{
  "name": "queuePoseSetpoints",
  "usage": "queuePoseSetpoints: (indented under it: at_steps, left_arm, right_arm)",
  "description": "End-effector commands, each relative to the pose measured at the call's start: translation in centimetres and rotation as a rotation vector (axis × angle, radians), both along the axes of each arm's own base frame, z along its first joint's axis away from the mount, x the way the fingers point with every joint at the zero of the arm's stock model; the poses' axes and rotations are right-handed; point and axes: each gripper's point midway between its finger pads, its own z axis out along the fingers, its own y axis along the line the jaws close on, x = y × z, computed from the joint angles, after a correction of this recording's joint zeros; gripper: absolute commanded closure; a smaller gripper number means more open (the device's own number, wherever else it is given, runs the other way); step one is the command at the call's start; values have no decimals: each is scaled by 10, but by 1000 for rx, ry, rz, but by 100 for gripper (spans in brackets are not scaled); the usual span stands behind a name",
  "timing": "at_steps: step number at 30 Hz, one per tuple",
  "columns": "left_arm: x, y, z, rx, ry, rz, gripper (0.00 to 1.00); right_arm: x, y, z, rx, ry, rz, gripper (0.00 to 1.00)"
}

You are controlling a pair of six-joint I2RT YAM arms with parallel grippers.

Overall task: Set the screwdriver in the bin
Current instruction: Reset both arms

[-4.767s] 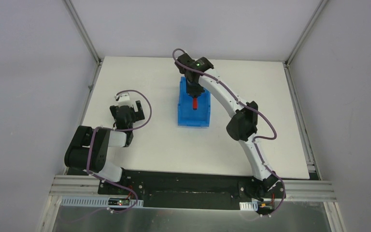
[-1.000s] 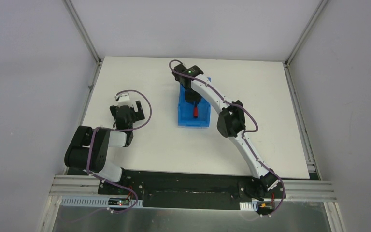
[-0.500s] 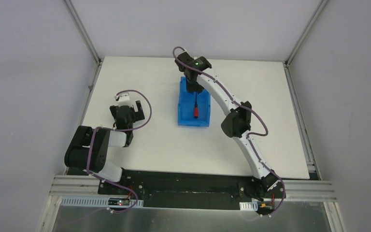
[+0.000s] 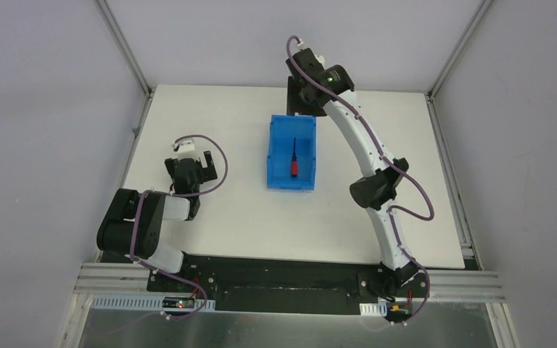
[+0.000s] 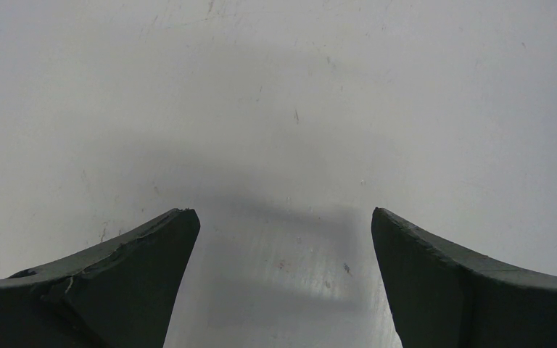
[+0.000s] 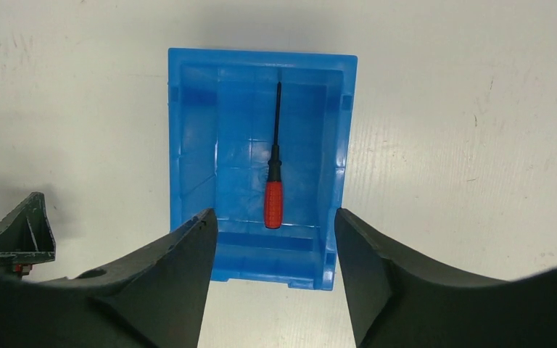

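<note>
The blue bin [image 4: 274,156] stands in the middle of the white table. The screwdriver [image 4: 293,161], red handle and thin black shaft, lies flat on the bin's floor, handle toward the arms' bases. My right gripper [image 4: 296,98] hangs high over the bin's far end. In the right wrist view it [image 6: 274,215] is open with nothing between its fingers, and far below it are the bin [image 6: 188,145] and the screwdriver [image 6: 273,196]. My left gripper [image 4: 197,168] rests to the bin's left, open [image 5: 283,212] over bare table.
The white tabletop [image 4: 377,138] is framed by metal rails and grey walls on three sides. A dark part of the left arm [image 6: 18,230] shows at the lower left of the right wrist view.
My right gripper has opened, let go of the screwdriver, and risen back toward the far edge. The screwdriver now lies loose in the bin. The left arm has not moved.
</note>
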Motion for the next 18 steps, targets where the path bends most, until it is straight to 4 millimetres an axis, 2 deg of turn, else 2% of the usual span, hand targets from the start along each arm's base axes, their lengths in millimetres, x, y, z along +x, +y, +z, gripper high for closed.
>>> queuePoseSetpoints:
  at_steps: [1,6,11,15,18]
  left_arm:
    - [6,3,10,-5,-34,18,1]
    - [6,3,10,-5,-34,18,1]
    - [6,3,10,-5,-34,19,1]
    - [6,3,10,-5,-34,19,1]
    - [5,3,9,-5,-33,19,1]
  right_arm:
    - [-5,-4,31,61,-43,46,35]
    - [-7,-16,26,67,-8,65,31]
    - [-6,-47,17,60,19,50,31]
    - [-3,-90,4,27,24,9,30]
    - [-3,-140,-14,0,31,-56,30]
